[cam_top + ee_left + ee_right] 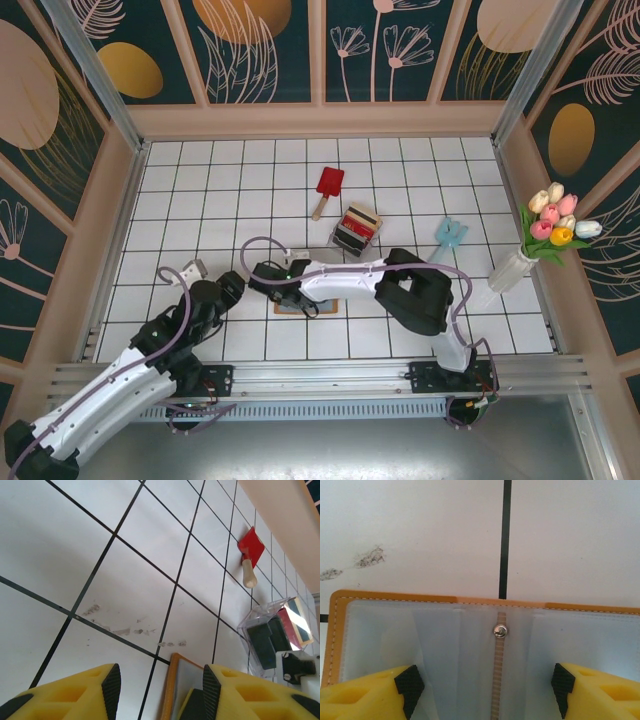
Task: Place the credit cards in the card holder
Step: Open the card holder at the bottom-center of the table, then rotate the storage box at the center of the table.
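The card holder [440, 645] lies open and flat on the tiled table, its orange-tan edge framing clear inner sleeves and a metal rivet on the spine. My right gripper [485, 690] is open just above it, one finger over each half. In the top view the right gripper [262, 277] sits over the card holder [300, 308]. My left gripper [161, 685] is open and empty, with the card holder's corner [182, 680] near its right finger. The left gripper [228, 288] is beside the holder's left end. The credit cards [358, 224], red, black and tan, stand in a clear box [260, 620].
A red paddle with a wooden handle [328, 185] lies behind the box. A light blue object [450, 233] and a vase of tulips [553, 225] stand at the right. Wooden walls border the table [200, 200].
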Robot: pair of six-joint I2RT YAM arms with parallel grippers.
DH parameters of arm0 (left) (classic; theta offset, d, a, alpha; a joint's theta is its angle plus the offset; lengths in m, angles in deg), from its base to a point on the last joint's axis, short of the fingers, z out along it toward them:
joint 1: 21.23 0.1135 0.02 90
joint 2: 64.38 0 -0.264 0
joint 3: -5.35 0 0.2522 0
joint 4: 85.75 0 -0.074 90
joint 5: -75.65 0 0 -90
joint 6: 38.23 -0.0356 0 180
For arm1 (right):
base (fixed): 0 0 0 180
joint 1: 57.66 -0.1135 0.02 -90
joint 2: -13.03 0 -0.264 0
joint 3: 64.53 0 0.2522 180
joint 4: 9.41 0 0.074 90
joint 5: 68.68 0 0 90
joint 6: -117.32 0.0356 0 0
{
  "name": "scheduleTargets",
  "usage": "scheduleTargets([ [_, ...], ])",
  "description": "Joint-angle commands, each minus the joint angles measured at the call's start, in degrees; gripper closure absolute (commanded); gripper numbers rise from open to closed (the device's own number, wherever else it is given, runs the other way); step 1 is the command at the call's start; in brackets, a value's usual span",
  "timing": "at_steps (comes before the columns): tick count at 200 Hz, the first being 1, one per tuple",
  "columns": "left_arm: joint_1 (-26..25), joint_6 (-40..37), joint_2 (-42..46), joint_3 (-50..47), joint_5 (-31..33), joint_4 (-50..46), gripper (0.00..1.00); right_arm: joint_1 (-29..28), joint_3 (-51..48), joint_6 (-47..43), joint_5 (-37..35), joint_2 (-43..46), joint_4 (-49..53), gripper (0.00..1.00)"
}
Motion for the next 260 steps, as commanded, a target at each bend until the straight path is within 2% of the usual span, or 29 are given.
scheduleTargets([
  [1, -0.03, -5.10, -1.98, 1.80, -1.14, 3.61, 0.50, 0.98, 0.45, -3.00, 4.47, 0.54, 6.02, 0.23],
  [30, 0.00, -9.37, -9.66, 4.90, -8.59, 14.68, 0.49, 4.23, 3.28, -10.15, 5.74, 10.61, 1.38, 0.18],
  [62, -0.01, -12.41, -21.94, 10.40, -17.07, 24.53, 0.47, 11.86, -3.17, -16.48, 6.11, 22.07, -4.29, 0.18],
  [94, 0.01, -13.22, -37.52, 18.20, -22.55, 28.30, 0.47, 27.62, -11.54, -25.10, 13.60, 32.88, -12.69, 0.19],
  [106, -0.05, -12.48, -42.80, 21.34, -25.08, 30.11, 0.46, 35.02, -14.45, -28.41, 21.33, 35.28, -17.04, 0.19],
  [122, 0.01, -10.20, -50.15, 24.82, -30.49, 35.31, 0.44, 44.12, -16.56, -29.86, 29.15, 35.07, -20.63, 0.19],
  [139, -0.05, -8.70, -57.20, 29.90, -34.57, 37.76, 0.42, 50.02, -16.80, -31.84, 35.73, 32.31, -23.57, 0.18],
  [150, -0.12, -7.88, -61.44, 33.12, -35.55, 37.79, 0.42, 51.78, -15.51, -33.74, 39.28, 29.08, -24.37, 0.18],
  [177, -0.12, -5.73, -68.91, 38.15, -34.80, 36.84, 0.40, 53.18, -10.79, -35.82, 40.74, 20.93, -23.20, 0.19],
  [211, -0.13, 0.43, -76.34, 37.70, -36.30, 45.13, 0.37, 53.94, -9.64, -35.46, 48.57, 14.70, -24.97, 0.20],
  [229, -0.09, 2.59, -78.77, 37.88, -36.97, 48.44, 0.36, 53.94, -10.16, -35.58, 52.33, 13.73, -24.57, 0.22],
  [260, -0.13, 2.97, -81.16, 39.30, -35.93, 47.97, 0.36, 53.83, -16.50, -33.55, 55.91, 18.23, -27.02, 0.24],
])
